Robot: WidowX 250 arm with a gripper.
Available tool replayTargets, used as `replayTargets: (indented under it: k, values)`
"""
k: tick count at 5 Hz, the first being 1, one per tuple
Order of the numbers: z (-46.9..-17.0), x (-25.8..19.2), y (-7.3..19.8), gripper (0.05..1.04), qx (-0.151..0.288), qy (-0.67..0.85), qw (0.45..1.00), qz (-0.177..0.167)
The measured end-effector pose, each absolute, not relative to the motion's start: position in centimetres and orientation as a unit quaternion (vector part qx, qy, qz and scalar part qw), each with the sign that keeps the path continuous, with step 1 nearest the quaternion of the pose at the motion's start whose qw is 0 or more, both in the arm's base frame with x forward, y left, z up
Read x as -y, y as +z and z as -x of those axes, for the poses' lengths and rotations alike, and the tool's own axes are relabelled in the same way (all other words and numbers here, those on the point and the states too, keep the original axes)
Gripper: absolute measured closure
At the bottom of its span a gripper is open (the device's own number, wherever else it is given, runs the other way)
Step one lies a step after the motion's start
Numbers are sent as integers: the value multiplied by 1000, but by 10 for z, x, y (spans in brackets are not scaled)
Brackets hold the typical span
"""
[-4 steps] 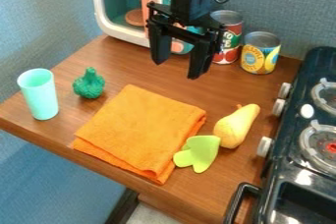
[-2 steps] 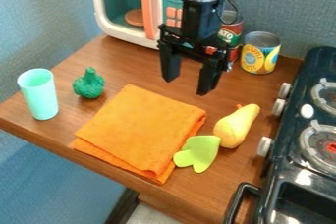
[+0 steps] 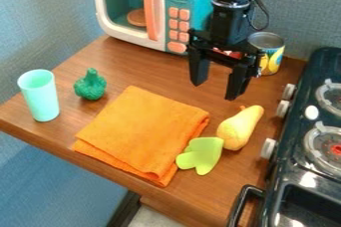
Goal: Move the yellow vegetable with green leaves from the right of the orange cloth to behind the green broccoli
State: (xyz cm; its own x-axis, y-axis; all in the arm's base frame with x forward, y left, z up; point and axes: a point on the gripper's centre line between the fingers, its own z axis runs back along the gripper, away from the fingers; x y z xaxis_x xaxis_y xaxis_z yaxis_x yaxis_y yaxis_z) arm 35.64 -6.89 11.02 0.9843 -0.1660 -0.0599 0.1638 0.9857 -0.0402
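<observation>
Yellow pear (image 3: 240, 127) below the jaws: the black gripper (image 3: 215, 90) is hanging above and beyond the right corner of the orange cloth (image 3: 143, 126), its jaws standing spread with nothing between them; the pear is lying just right of the cloth.
Jaw line: the jaws are hanging off the pear's middle, so a straight descent is risking bare wood or a fingertip pressing on the pear's narrow end.
Pear's skin: its rounded, tapering shape is inviting a slip; an off-centre squeeze could be rolling it away from the cloth.
Light-green piece (image 3: 201, 155): it is overlapping the cloth's lower right edge and lying against or very near the pear's fat end, so a low, wide grasp could be catching both.
Cloth corner: its folded layers are lying close to the pear, and a dragging fingertip could be snagging or rumpling them.
Pineapple can (image 3: 273, 54): it is standing beyond the cloth, up and to the right, partly behind the arm; a backward swing could be knocking it.
Stove (image 3: 283, 177): its knobs are facing the pear from farther right of the cloth, leaving limited room should the pear be rolling that way.
Cup (image 3: 41, 99) and dark-green vegetable (image 3: 90, 85): both are standing left of the cloth on the wooden surface (image 3: 146, 66), seemingly at little risk.
</observation>
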Motion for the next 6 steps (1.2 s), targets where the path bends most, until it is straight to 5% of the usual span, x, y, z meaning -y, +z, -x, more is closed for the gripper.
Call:
replayTargets:
  k: [6]
  values:
    - [-382, 99, 50, 83, -95, -72, 993, 2]
